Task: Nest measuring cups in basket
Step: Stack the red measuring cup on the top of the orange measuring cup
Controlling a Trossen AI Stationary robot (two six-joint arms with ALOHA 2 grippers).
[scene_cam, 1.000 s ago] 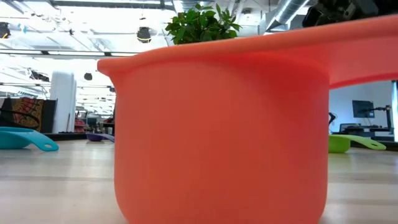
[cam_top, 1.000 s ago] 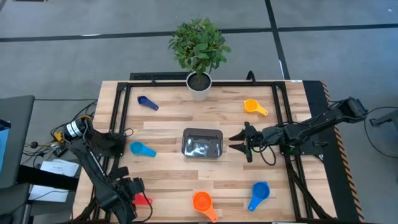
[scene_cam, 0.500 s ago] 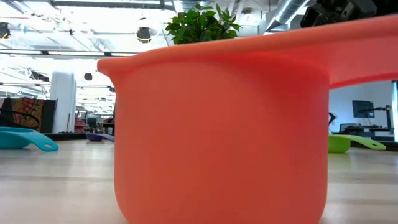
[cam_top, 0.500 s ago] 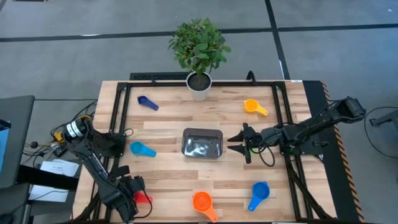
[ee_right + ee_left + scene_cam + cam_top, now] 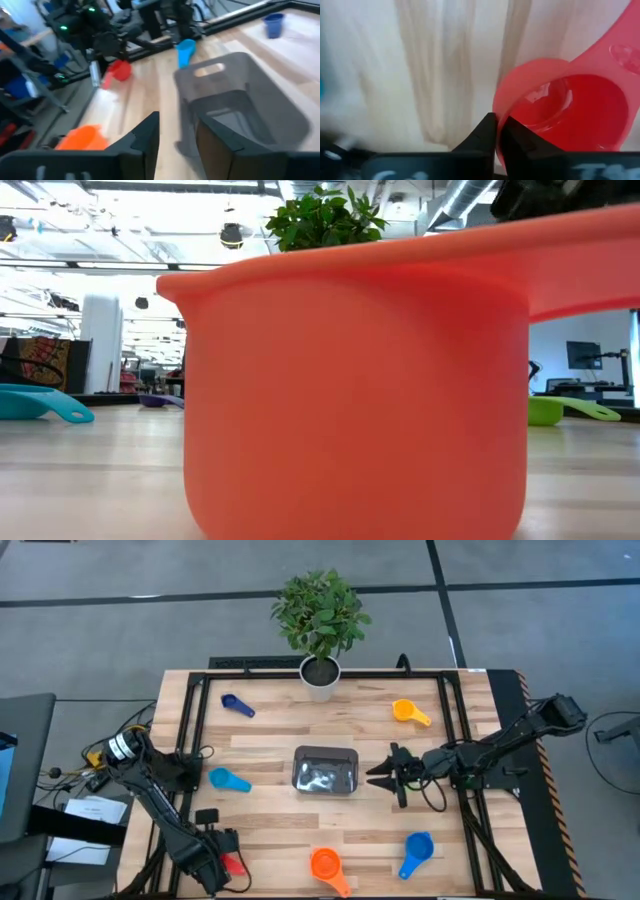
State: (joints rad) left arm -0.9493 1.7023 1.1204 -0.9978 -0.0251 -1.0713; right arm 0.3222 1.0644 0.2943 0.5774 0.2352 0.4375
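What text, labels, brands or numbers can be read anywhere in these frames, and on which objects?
No text can be read in any view.
Red measuring cup: a faint embossed mark on its handle in the left wrist view, too blurred to read.
Basket, white plant pot, orange cup: no visible print.

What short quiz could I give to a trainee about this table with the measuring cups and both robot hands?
1. True or false: the basket already holds a measuring cup.
2. Which cup does the left hand pinch by the rim? A) orange cup B) red cup C) yellow cup
3. Fill in: the right hand hovers just to the ______ of the basket in the high view.

Key
1. False; it looks empty.
2. B; the fingers are closed on its rim at the table's near left corner.
3. Right; its fingers are apart and hold nothing.
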